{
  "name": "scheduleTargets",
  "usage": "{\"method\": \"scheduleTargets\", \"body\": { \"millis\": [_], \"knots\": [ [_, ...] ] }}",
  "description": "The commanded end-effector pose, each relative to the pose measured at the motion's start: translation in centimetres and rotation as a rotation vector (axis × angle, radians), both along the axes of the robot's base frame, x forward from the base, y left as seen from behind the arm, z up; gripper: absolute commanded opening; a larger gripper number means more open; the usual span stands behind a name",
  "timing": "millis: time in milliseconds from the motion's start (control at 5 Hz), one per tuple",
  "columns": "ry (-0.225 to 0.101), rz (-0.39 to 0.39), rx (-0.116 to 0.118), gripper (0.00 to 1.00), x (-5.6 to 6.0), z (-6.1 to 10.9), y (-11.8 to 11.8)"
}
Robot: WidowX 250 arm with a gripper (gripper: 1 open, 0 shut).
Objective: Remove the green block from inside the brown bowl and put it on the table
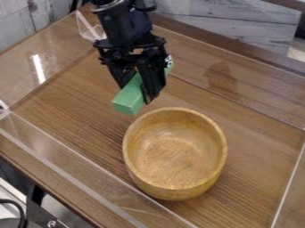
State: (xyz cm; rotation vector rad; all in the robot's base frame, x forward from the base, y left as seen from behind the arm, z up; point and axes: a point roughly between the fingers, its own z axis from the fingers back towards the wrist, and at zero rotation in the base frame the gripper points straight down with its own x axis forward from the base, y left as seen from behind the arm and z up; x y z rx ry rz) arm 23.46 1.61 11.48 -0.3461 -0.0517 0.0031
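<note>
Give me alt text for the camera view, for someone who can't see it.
A black robot gripper holds a green block just above a wooden table, beside an empty brown bowl. Clear walls edge the table.

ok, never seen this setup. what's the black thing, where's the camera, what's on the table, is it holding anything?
The black thing is a single robot arm ending in a gripper, a two-finger clamp pointing steeply down. There is one picture, from a camera looking down at the scene at an angle from across the table. The table is wood-grain, edged by clear acrylic walls. On it sits a round brown bowl, which is empty. The gripper is shut on a green block, held tilted beside the bowl's far rim and low over the table. Whether the block already touches the wood is hard to tell.
</note>
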Motion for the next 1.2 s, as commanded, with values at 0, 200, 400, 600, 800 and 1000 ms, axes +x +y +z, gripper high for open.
{"method": "scheduleTargets", "body": {
  "millis": [0,200,400,600,800,1000],
  "knots": [
    [-0.043,-0.007,0.008,0.0,0.5,0.74,0.37],
    [-0.049,-0.014,0.009,0.0,0.57,0.7,0.55],
    [-0.055,-0.02,0.009,0.0,0.6,0.68,0.71],
    [-0.062,-0.026,0.01,0.0,0.65,0.61,0.88],
    [-0.068,-0.03,0.009,0.0,0.85,0.22,1.06],
    [-0.073,-0.034,0.009,0.0,1.05,-0.21,1.29]
  ]
}}
